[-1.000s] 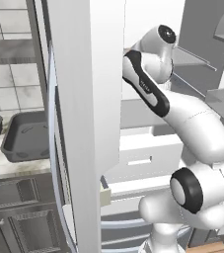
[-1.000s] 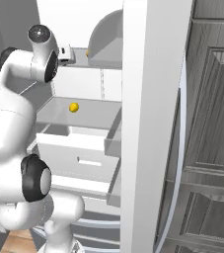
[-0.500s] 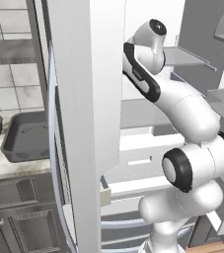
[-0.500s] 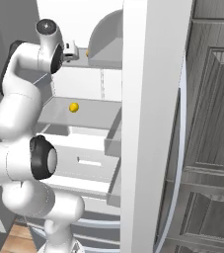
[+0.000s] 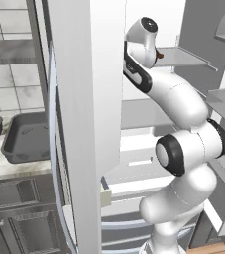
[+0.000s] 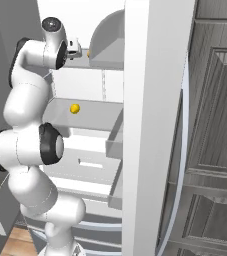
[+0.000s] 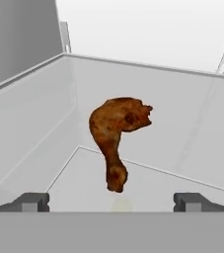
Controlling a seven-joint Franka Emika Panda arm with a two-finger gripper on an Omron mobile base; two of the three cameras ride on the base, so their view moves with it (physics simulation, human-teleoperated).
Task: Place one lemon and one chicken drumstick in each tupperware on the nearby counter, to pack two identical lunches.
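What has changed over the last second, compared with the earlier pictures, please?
The arm has straightened and risen, lifting the open gripper toward the upper fridge shelf, where a chicken drumstick lies ahead of its fingertips; nothing is gripped. The lemon on the lower shelf and the tupperware on the counter stayed put.

Chicken drumstick (image 7: 114,129) — rough, matt brown

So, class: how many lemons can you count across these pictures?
1. The lemon lies on a grey shelf inside the open fridge, below the level where the arm reaches. A yellow speck beside the wrist is too small to name; others may be hidden.
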